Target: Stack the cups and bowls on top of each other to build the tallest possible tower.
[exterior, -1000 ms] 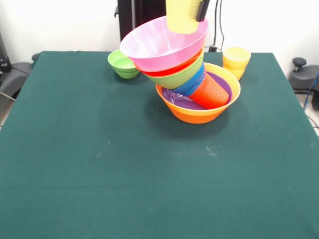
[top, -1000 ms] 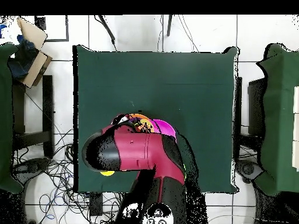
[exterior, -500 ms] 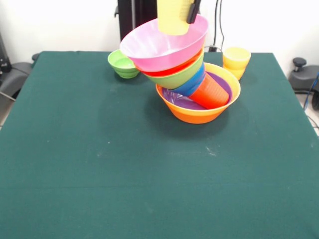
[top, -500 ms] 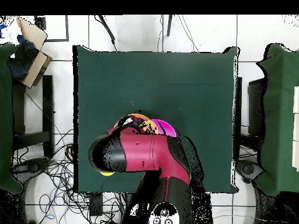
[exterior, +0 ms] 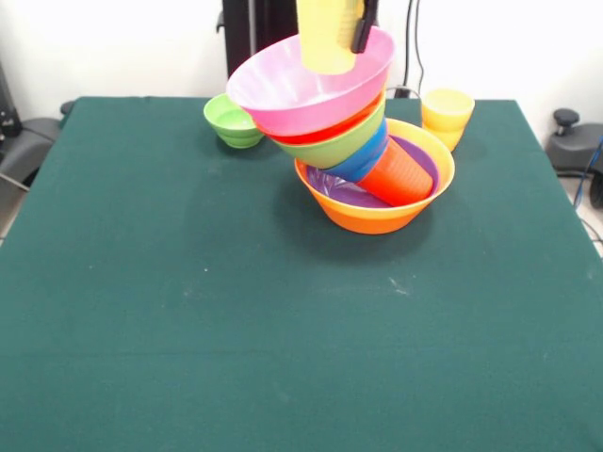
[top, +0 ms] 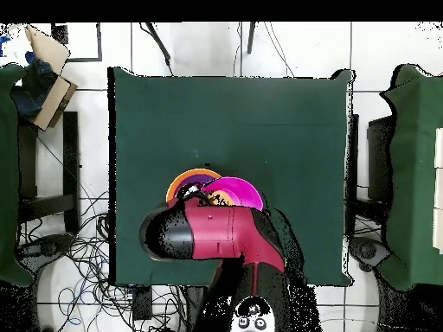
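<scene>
Gripper point(exterior: 360, 26) clamped on pale yellow cup point(exterior: 328, 36) has lowered and shifted it over the leaning tower's point(exterior: 353, 151) pink bowl point(exterior: 292, 89); placement looks imminent, topple risk.

The dark green cloth-covered table point(exterior: 188, 330) lies open across the whole lower frame and the left. Obstacles crowd the upper centre: the leaning multicoloured stack of plastic bowls point(exterior: 344, 141), a small green plastic bowl point(exterior: 232, 121) just left, a yellow plastic cup point(exterior: 447, 116) just right.
</scene>
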Robot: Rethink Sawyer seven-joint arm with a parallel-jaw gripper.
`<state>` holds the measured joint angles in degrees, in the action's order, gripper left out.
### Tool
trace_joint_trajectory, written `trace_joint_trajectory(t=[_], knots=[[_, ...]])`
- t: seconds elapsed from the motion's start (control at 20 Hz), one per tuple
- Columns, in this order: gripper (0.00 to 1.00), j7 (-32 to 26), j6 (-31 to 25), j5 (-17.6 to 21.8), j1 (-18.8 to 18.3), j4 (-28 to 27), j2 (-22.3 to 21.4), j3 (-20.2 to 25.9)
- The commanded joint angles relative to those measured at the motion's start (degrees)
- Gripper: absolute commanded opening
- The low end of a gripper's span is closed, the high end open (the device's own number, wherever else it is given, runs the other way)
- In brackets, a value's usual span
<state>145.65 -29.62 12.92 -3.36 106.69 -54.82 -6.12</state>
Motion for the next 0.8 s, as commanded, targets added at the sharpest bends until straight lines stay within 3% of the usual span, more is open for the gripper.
trace_joint_trajectory(t=[0.05, 0.3, 0.8], knots=[[1.00, -3.68, 2.93, -0.59, -2.22, 6.94, 0.25, 8.13], [1.00, -0.63, 2.19, -2.84, -2.05, 7.87, 0.09, 8.30], [1.00, -0.87, 0.34, -2.57, -1.76, 6.72, -0.68, 8.65]])
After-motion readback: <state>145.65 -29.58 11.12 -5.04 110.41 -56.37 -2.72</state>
